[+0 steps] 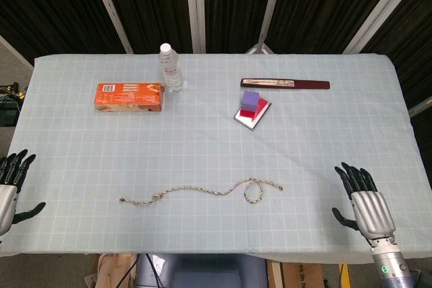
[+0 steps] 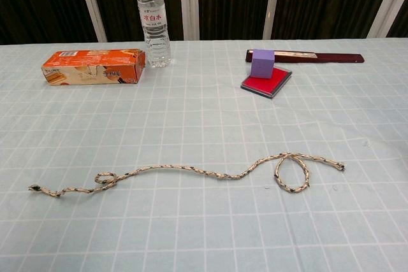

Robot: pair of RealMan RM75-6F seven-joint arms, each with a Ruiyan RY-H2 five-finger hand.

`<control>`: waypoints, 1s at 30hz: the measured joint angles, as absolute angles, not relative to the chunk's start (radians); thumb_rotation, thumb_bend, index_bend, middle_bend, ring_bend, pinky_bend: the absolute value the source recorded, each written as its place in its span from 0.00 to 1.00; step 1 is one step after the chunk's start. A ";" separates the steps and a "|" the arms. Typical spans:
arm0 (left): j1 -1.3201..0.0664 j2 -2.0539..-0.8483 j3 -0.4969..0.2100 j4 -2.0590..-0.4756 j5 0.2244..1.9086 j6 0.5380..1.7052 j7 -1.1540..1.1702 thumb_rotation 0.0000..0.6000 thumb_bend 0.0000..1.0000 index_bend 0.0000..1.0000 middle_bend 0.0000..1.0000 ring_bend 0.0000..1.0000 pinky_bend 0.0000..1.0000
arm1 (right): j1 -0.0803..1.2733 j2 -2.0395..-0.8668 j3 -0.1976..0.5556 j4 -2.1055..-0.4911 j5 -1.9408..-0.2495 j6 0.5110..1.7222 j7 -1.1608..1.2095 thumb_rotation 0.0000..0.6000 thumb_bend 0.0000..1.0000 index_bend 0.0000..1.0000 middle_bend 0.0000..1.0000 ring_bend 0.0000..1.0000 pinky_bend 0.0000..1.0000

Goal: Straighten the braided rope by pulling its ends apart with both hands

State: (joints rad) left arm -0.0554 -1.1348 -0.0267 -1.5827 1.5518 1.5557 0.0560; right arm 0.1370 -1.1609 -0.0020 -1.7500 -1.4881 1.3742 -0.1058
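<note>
**Rope lies slack between two idle hands**

A counter (image 1: pixel 202 133) under a pale gridded cloth stands before dark panels. One braided rope (image 1: pixel 202 191) lies wavy near the front edge, a loop near its right end, a small curl near the left. Left hand (image 1: pixel 9 190) and right hand (image 1: pixel 368 206), fingers spread, hold nothing, well apart from it. One bottle (image 1: pixel 171 67), one orange box (image 1: pixel 129 96).
</note>
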 measured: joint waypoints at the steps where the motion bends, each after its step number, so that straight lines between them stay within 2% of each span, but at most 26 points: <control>1: -0.055 -1.134 -0.028 -1.582 1.551 1.557 0.054 1.00 0.00 0.00 0.00 0.00 0.00 | 0.139 -1.162 -0.001 -1.755 -1.484 1.369 -0.105 1.00 0.31 0.00 0.00 0.00 0.00; 6: -0.051 -1.128 -0.026 -1.584 1.551 1.560 0.043 1.00 0.00 0.00 0.00 0.00 0.00 | 0.158 -1.177 0.024 -1.799 -1.454 1.344 -0.088 1.00 0.31 0.03 0.00 0.00 0.00; 11: -0.054 -1.130 -0.028 -1.586 1.551 1.557 0.045 1.00 0.00 0.00 0.00 0.00 0.00 | 0.203 -1.223 0.069 -1.825 -1.399 1.298 -0.122 1.00 0.31 0.31 0.09 0.00 0.00; 14: -0.055 -1.132 -0.028 -1.584 1.552 1.554 0.048 1.00 0.00 0.00 0.00 0.00 0.00 | 0.223 -1.258 0.086 -1.825 -1.365 1.275 -0.149 1.00 0.31 0.39 0.14 0.00 0.00; 19: -0.057 -1.131 -0.030 -1.582 1.552 1.555 0.041 1.00 0.00 0.00 0.00 0.00 0.00 | 0.265 -1.352 0.113 -1.792 -1.279 1.231 -0.222 1.00 0.31 0.46 0.18 0.01 0.00; 30: -0.058 -1.126 -0.033 -1.576 1.550 1.554 0.015 1.00 0.00 0.00 0.00 0.00 0.00 | 0.322 -1.520 0.144 -1.669 -1.167 1.203 -0.330 1.00 0.31 0.52 0.21 0.02 0.00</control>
